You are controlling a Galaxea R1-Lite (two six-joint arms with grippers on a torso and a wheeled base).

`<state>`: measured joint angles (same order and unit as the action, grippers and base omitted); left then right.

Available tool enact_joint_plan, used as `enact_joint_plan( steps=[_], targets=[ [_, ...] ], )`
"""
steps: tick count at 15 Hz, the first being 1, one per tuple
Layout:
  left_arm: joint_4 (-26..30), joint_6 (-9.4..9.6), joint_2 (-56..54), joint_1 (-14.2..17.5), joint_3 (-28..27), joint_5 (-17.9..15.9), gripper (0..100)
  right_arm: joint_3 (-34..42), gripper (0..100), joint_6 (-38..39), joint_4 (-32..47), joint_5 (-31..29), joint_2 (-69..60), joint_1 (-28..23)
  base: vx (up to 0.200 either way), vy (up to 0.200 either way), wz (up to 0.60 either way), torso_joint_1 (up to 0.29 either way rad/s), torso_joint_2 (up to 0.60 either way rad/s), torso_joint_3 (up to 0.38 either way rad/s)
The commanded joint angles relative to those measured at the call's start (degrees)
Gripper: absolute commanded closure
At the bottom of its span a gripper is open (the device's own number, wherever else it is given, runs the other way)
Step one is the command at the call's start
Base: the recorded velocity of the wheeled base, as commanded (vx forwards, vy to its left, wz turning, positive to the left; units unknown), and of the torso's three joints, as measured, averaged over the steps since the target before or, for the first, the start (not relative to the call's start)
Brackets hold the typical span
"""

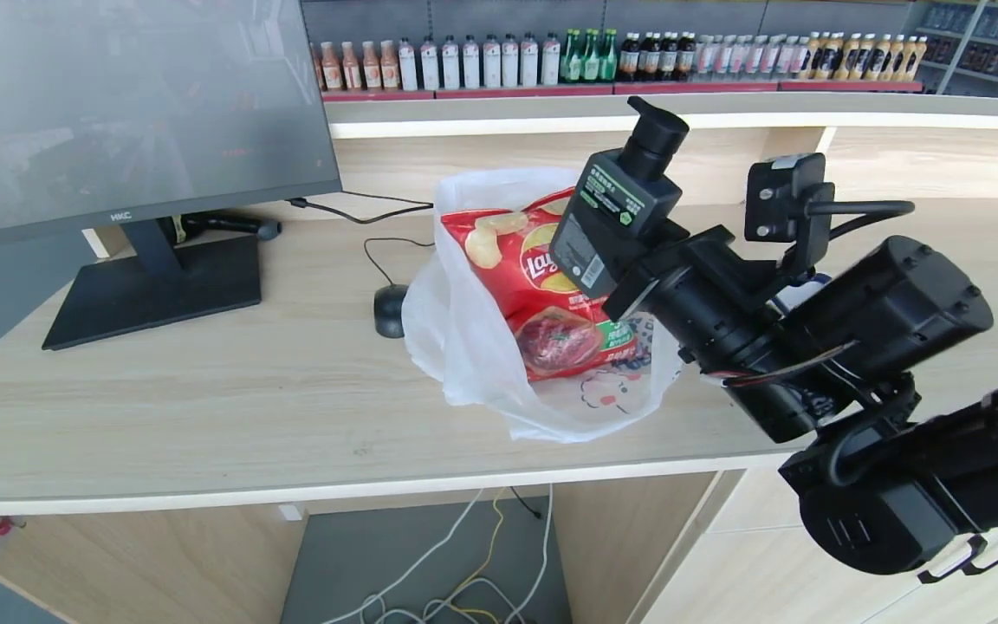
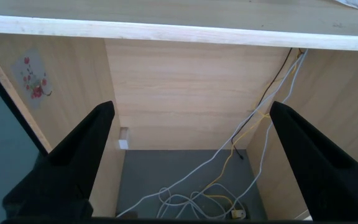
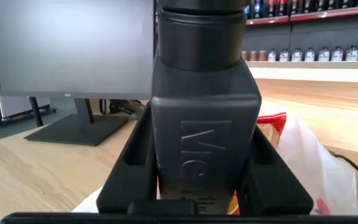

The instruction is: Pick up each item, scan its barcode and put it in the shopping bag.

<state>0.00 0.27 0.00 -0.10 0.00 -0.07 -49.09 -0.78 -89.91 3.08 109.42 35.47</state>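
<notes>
My right gripper (image 1: 638, 273) is shut on a dark grey bottle (image 1: 616, 217) with a black cap, held tilted in the air just above the open white shopping bag (image 1: 482, 364). The bottle's label with its barcode faces the head camera. In the right wrist view the bottle (image 3: 204, 118) stands between the black fingers (image 3: 129, 168). A red chips bag (image 1: 542, 286) lies inside the shopping bag on the wooden counter (image 1: 204, 407). My left gripper (image 2: 191, 155) hangs open in front of the counter's front edge, facing the cabinet space with cables.
A monitor (image 1: 126, 104) on a black stand occupies the counter's left. A black mouse (image 1: 390, 309) lies just left of the bag, and a black handheld scanner (image 1: 222, 225) rests behind the monitor stand. Shelves of drink bottles (image 1: 620, 56) line the back wall.
</notes>
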Motion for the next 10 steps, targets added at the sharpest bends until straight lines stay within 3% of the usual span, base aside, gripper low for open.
enact_joint_plan(
  steps=[1, 10],
  targets=[
    [0.0, 0.0, 0.0, 0.0, 0.0, 0.1, 0, -0.6, 100, 0.0, -0.1, 0.1, 3.0, -0.1, 0.0, 0.0, 0.0, 0.0, 0.0, 0.0],
    [0.0, 0.0, 0.0, 0.0, 0.0, 0.0, 0, -4.1, 100, -0.1, -0.1, 0.0, 9.3, -1.5, 0.0, 0.0, 0.0, 0.0, 0.0, 0.0]
  ],
)
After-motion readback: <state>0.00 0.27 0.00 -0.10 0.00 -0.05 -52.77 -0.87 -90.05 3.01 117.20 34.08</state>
